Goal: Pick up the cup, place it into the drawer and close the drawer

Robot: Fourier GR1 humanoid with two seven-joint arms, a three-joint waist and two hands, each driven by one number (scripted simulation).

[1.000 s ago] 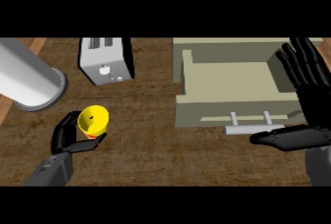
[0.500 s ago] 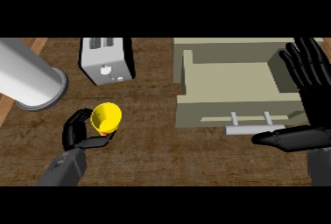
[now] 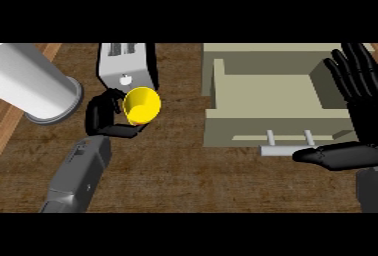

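Yellow plastic cup (image 3: 140, 106) is clamped in my left hand (image 3: 103, 117), fingers and thumb curled round its wall, its mouth facing up toward the camera. In the head view, over the last second it has come up off the dark wooden tabletop (image 3: 184, 185) and moved to the right. It now overlaps the near end of the white toaster (image 3: 127, 62), with the grey metal cylinder (image 3: 37, 82) to its left. The pick looks done, and I judge the carry has begun, though the drawer is still well apart. My right hand (image 3: 360, 100) rests at the right edge as before, fingers straight and spread, its thumb near the drawer's pale bar handle (image 3: 277, 150), handy for the closing push.
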